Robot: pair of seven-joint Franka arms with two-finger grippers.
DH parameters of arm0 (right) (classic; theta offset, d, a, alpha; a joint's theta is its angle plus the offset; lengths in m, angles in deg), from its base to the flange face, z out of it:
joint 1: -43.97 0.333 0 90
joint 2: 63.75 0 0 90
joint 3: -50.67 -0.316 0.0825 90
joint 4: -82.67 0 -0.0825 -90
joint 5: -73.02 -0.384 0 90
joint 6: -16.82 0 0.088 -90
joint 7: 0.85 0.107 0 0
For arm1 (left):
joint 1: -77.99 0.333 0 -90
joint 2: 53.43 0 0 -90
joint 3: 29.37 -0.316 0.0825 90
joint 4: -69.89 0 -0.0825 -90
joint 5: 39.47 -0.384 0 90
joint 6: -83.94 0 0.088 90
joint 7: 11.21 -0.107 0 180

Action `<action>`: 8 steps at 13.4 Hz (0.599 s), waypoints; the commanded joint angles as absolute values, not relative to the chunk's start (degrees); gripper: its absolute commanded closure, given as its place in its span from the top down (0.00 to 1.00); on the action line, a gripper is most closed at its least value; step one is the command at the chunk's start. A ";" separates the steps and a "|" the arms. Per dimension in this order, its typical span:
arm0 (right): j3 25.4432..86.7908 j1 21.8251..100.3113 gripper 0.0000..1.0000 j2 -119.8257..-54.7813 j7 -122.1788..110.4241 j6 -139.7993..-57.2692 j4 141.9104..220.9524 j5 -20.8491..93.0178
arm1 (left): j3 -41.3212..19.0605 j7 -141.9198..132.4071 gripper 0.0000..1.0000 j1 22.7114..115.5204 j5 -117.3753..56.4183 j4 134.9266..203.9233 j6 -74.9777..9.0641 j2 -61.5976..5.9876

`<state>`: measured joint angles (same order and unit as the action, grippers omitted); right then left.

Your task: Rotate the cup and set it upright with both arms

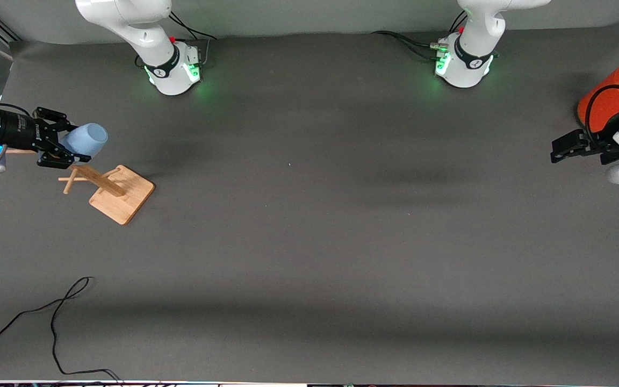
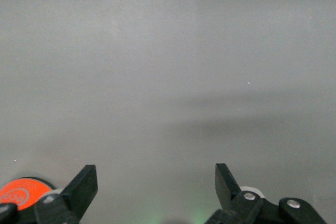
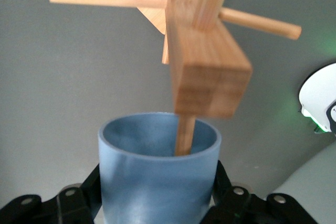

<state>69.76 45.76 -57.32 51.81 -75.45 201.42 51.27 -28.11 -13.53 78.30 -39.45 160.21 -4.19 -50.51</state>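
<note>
Across the dark grey worktop (image 1: 309,242), matte and faintly streaked with soft shadows, little stands between the two white arm bases at its far edge. A pale grey wall runs above that edge, and a loose black cable (image 1: 54,322) curls over the worktop's near corner at the right arm's end.

At that same end, the right end effector (image 1: 65,144) is up in the air over the wooden peg rack (image 1: 121,193), its fingers closed on the sides of the light-blue cup (image 1: 86,140), which lies on its side (mouth turned back toward the wrist). From the right wrist, one rack peg (image 3: 184,135) reaches into the cup's mouth.

The left end effector (image 1: 567,146) hangs with its fingers spread wide and empty beside the orange can (image 1: 607,102) at the left arm's end; this arm waits.
</note>
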 commanded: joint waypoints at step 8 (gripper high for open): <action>42.81 46.17 0.71 -54.70 80.94 -86.23 196.58 43.31 | -28.23 -13.40 1.00 78.08 -39.38 160.42 -3.51 -50.88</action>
<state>50.79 46.19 -54.78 73.55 -80.58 196.95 43.83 -28.07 -13.53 78.30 -39.43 160.24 -4.19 -50.49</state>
